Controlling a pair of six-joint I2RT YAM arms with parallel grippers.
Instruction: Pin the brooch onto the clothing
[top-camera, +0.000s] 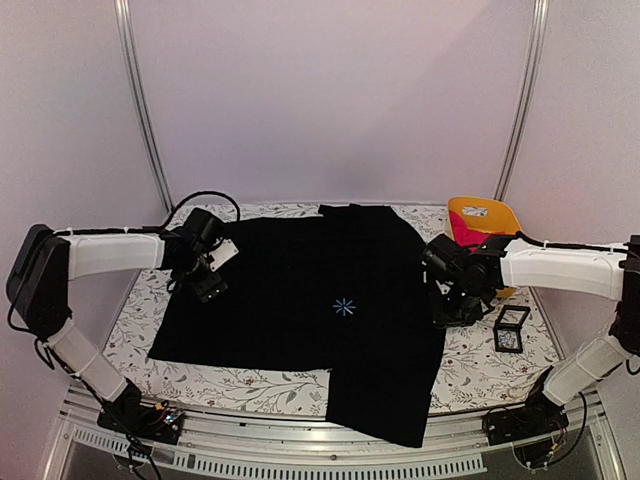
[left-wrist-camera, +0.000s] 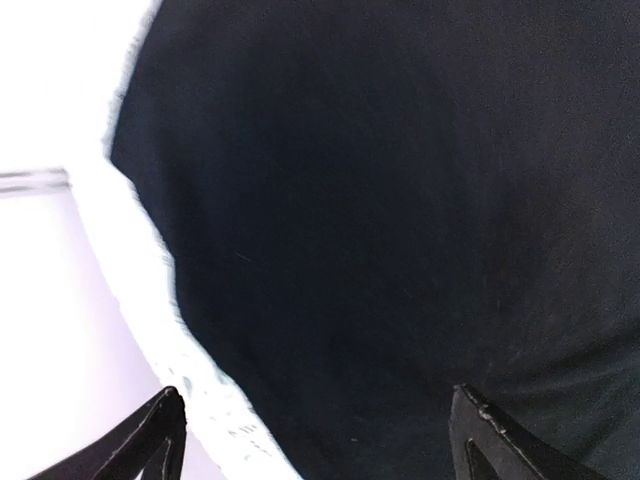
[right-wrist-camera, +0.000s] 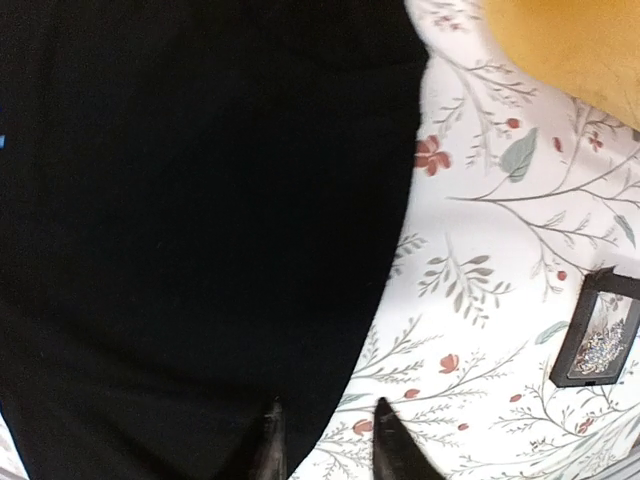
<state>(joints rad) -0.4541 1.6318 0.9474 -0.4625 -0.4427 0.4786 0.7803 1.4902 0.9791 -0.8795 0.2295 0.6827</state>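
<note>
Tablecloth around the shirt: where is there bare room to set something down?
Bare floral tablecloth runs along the near edge below the left hem of the shirt, and in a strip left of it. The right side is crowded: the right gripper, the black frame and the yellow bin stand close together.

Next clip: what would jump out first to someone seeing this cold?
A large black shirt is spread across the floral tablecloth, with a small light-blue asterisk print near its middle. At the back right, a yellow bin holds something bright pink; nearer, a small black frame holds something glittery.
</note>
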